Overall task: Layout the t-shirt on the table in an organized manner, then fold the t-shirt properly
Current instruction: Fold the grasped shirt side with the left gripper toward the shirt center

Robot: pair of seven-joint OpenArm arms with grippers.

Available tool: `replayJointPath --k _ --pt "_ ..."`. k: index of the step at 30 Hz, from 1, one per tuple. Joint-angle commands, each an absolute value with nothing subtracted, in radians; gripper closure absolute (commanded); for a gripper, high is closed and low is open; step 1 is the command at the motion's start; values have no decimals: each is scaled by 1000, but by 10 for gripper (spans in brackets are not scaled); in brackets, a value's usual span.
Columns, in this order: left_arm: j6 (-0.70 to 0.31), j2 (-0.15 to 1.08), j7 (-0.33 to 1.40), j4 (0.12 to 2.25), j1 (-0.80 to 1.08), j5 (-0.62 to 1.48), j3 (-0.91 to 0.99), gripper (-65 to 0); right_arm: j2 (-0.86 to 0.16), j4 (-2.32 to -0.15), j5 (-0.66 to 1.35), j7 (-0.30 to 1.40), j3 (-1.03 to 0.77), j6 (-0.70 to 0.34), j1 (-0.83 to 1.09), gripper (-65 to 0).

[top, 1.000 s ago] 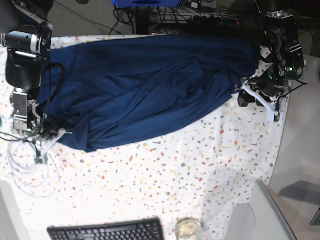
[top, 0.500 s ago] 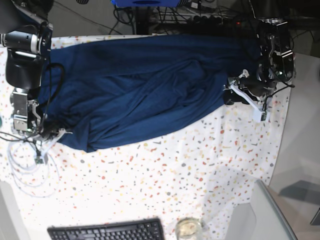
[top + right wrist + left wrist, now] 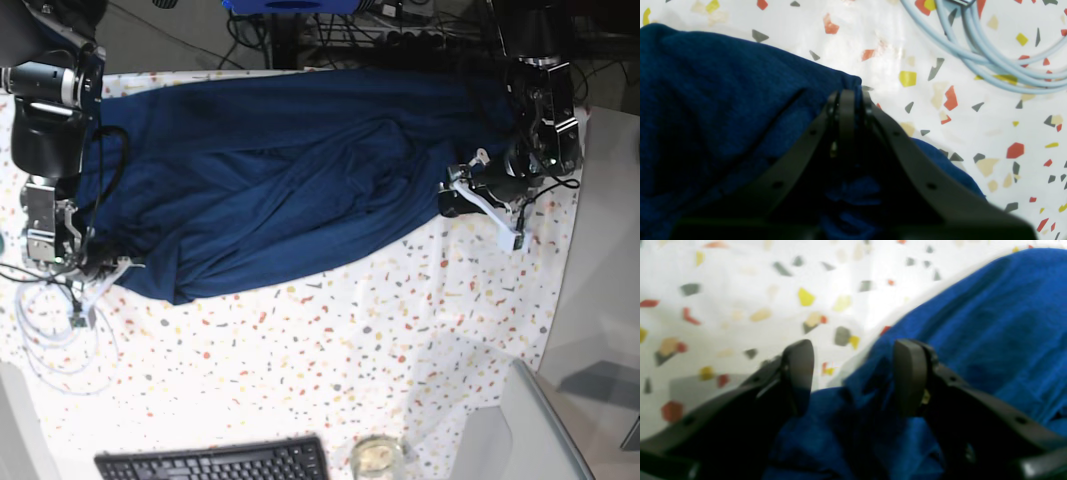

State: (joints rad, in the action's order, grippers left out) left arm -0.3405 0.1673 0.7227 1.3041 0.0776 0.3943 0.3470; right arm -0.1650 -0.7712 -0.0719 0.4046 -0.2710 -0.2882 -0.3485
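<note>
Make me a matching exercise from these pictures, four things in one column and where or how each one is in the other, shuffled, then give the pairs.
Things:
1. left gripper
2. right gripper
3. pale blue cables
4. keyboard

States:
A. looped on the table beside the t-shirt's corner
B. open at the t-shirt's edge
C. at the table's near edge
D. shut on the t-shirt

Pairs: 1-B, 2-D, 3-A, 4-C
</note>
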Motion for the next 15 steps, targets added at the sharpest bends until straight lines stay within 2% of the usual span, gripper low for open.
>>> replayJointPath --k 1,11,15 --pt "-343 177 710 1319 65 404 351 -357 -179 -788 -67 384 -272 -289 -374 0" --pt "-343 177 710 1265 24 404 348 -357 -179 -789 -67 384 -272 -289 -378 0" --pt "-343 179 710 1237 8 404 291 -357 -179 -789 -67 384 -272 -289 -378 0"
